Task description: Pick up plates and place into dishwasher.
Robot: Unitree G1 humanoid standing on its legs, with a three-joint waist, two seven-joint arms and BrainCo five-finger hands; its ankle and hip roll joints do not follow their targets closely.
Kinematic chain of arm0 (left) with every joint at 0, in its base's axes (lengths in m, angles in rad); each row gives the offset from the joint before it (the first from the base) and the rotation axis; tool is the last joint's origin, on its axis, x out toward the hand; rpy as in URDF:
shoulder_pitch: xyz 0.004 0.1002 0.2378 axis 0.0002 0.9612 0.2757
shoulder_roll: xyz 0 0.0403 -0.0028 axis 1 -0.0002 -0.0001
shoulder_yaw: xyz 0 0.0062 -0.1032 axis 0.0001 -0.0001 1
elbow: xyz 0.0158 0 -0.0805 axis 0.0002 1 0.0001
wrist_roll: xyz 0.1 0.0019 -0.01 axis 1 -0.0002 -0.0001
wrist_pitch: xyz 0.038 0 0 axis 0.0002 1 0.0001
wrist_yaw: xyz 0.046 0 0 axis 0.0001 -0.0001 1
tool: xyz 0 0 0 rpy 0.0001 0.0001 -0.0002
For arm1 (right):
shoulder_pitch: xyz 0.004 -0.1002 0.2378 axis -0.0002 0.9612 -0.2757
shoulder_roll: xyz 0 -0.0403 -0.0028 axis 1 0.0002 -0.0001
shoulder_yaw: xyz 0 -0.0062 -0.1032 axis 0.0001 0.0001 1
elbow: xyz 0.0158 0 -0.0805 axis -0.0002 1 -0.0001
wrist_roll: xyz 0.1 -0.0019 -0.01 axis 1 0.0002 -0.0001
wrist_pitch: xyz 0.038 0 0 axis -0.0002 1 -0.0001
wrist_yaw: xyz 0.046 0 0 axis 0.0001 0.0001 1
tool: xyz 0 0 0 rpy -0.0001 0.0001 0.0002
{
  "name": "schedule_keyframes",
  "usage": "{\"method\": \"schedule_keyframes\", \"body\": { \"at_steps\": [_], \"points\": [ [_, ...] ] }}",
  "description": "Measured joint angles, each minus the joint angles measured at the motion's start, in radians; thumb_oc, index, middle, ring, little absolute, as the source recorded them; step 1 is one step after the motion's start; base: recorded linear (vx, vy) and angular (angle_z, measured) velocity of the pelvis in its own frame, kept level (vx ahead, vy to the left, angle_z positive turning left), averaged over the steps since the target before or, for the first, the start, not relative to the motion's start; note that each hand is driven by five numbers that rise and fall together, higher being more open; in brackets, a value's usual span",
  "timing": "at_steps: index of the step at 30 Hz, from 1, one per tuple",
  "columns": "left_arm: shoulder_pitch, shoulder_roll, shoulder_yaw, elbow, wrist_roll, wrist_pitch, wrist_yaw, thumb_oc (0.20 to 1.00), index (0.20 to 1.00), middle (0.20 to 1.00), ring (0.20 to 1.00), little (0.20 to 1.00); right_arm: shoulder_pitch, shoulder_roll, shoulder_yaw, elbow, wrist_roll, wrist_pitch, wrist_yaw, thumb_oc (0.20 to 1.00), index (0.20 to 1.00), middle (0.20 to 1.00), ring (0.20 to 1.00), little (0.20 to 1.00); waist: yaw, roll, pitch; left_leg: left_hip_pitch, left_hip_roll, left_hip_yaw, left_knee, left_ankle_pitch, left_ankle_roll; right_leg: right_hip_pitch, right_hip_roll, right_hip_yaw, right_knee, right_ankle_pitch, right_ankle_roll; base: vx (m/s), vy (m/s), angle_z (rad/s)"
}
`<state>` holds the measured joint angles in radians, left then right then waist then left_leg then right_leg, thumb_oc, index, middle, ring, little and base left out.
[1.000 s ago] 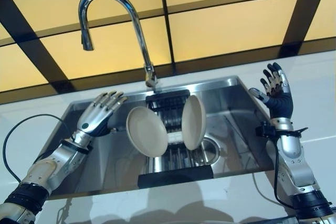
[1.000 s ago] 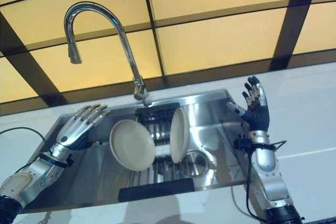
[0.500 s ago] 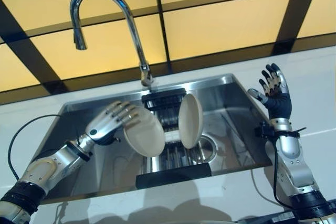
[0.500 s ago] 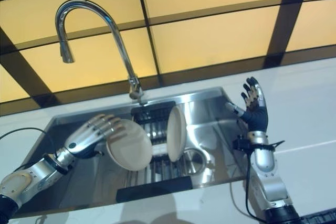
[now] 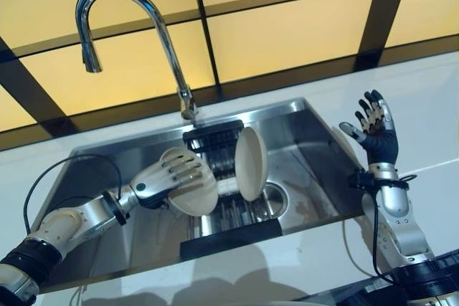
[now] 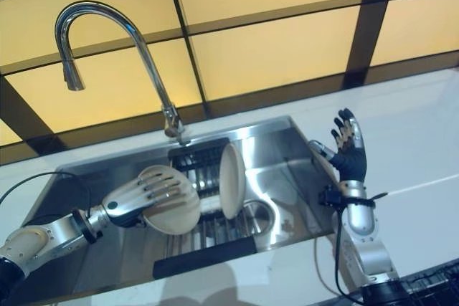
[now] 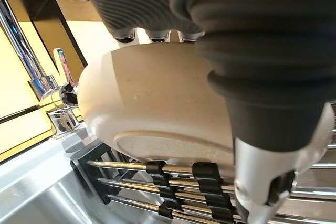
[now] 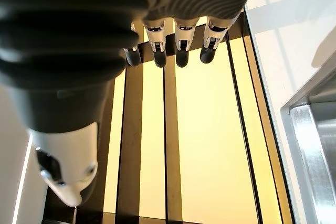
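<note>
The big shiny sink [image 5: 326, 150] holds a dark rack [image 5: 228, 228] with two cream plates. The tall tap [image 5: 129, 26] bends over it. The left hand [image 5: 168, 178] lies on the tilted plate [image 5: 199, 195], fingers over its rim. The other plate [image 5: 250, 163] stands up beside it. The right hand [image 5: 374, 128] is up by the sink's edge, fingers spread wide.

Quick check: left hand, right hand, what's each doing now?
Left hand: fingers spread over the tilted plate in the sink rack, resting on it.
Right hand: open, raised over the counter, holding nothing.
</note>
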<state>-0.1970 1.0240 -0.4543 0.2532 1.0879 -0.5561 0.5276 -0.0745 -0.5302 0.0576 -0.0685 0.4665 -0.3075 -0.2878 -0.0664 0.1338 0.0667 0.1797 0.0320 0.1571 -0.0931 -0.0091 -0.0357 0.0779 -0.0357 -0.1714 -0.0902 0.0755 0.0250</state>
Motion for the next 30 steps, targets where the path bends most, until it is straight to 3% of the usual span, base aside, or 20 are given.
{"method": "schedule_keyframes", "body": {
  "at_steps": [12, 14, 16, 30],
  "points": [
    [-0.010, 0.000, -0.001, -0.024, -0.004, 0.003, -0.147, 1.000, 1.000, 1.000, 1.000, 1.000, 0.001, 0.000, 0.032, 0.000, 0.000, 0.000, -0.006, 1.000, 1.000, 1.000, 1.000, 1.000, -0.001, 0.006, 0.003, 0.001, 0.000, 0.002, 0.000, 0.000, 0.000, 0.001, 0.000, 0.001, 0.000, 0.001, 0.000, 0.00, 0.000, 0.00],
    [-0.012, 0.000, -0.001, -0.024, -0.004, 0.004, -0.158, 0.849, 0.849, 0.849, 0.849, 0.849, 0.001, 0.000, 0.032, 0.000, 0.000, 0.000, -0.006, 1.000, 1.000, 1.000, 1.000, 1.000, -0.001, 0.006, 0.003, 0.002, 0.000, 0.002, 0.000, 0.000, 0.000, 0.002, 0.000, 0.001, -0.001, 0.001, 0.000, 0.00, 0.000, 0.00],
    [-0.014, 0.000, -0.001, -0.025, -0.011, 0.004, -0.169, 0.200, 0.200, 0.200, 0.200, 0.200, 0.001, 0.000, 0.032, 0.000, 0.000, 0.001, -0.006, 1.000, 1.000, 1.000, 1.000, 1.000, 0.000, 0.006, 0.003, 0.003, 0.000, 0.002, 0.000, 0.000, 0.000, 0.003, 0.000, 0.001, -0.001, 0.001, 0.000, 0.00, 0.000, 0.00],
    [-0.032, 0.000, -0.004, -0.045, -0.011, 0.001, -0.208, 0.200, 0.200, 0.200, 0.200, 0.200, 0.001, -0.001, 0.032, 0.000, 0.000, 0.002, -0.005, 1.000, 1.000, 1.000, 1.000, 1.000, 0.000, 0.014, 0.007, 0.004, 0.000, 0.002, 0.000, 0.000, 0.001, 0.008, 0.000, 0.001, -0.001, 0.003, -0.002, 0.00, 0.000, 0.00]
  ]
}}
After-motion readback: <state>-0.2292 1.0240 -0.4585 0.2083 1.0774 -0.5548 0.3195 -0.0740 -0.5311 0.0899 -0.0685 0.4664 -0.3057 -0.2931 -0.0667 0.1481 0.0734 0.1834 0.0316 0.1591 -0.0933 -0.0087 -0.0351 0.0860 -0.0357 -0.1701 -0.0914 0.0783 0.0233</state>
